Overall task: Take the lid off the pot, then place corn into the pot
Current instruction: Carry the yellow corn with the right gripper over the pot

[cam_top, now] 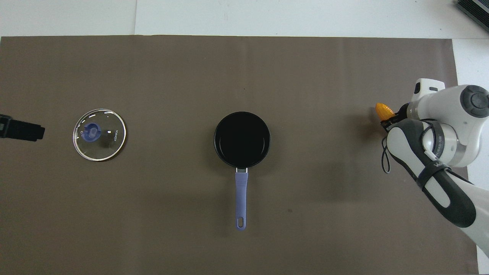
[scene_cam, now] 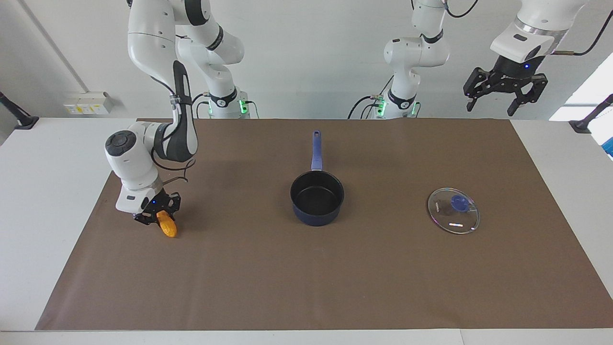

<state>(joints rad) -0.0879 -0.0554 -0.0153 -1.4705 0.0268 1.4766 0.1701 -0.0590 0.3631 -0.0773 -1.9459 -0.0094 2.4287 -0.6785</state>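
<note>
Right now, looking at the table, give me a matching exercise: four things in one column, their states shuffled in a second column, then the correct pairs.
Column one:
1. lid
2. pot
3. corn
4. left gripper

Column two:
A. gripped by the right gripper
B. open, raised in the air
C. flat on the mat toward the left arm's end
D. uncovered, mid-table, handle pointing toward the robots

Pairs: 1-C, 2-D, 3-A, 4-B
</note>
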